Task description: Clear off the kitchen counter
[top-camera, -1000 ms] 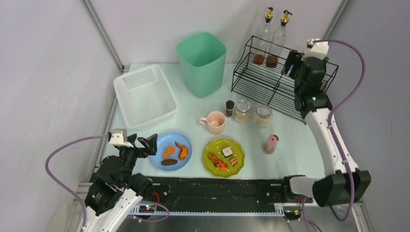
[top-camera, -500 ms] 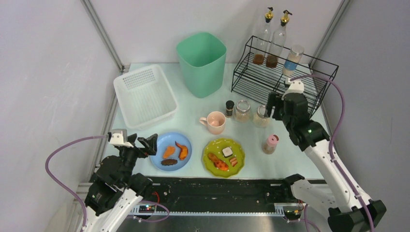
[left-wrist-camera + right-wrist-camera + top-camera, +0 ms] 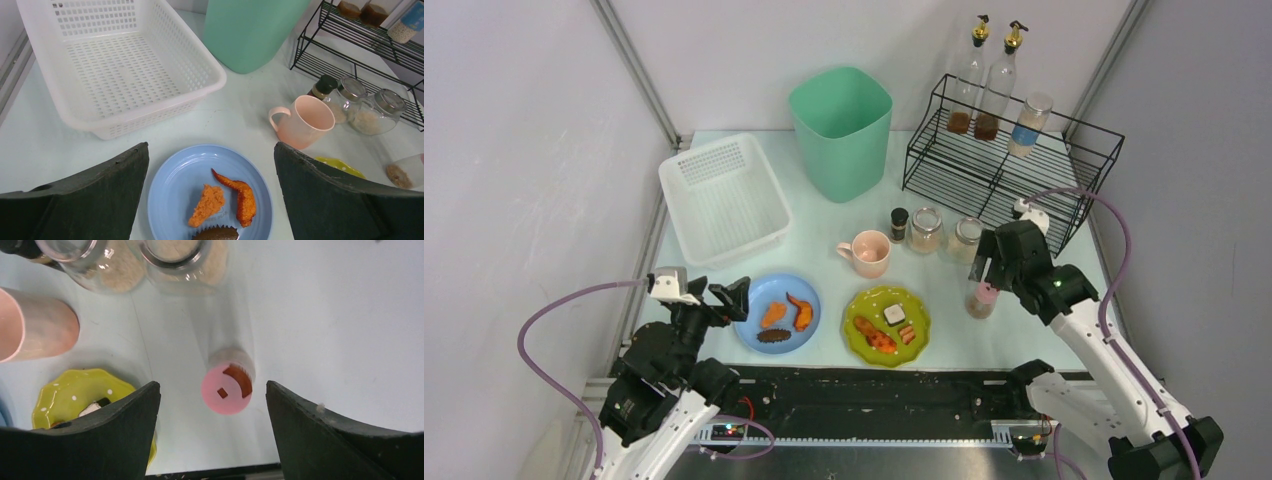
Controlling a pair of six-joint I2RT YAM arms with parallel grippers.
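Your left arm point(image 3: 659, 370): folded low at near-left corner. Left gripper point(image 3: 210, 147): fingers spread wide, empty, aimed forward. Your right arm point(image 3: 1094, 340): stretched forward, wrist pitched down. Right gripper point(image 3: 212, 385): fingers parted, pointing straight down, empty.

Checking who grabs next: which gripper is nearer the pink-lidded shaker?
Right. The right gripper hovers open just above the shaker; the left gripper sits open far across the counter, beside the blue plate.

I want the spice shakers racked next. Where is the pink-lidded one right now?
In the top view the pink-lidded shaker stands on the right side of the kitchen counter, just right of the yellow-green plate and below the open right gripper.
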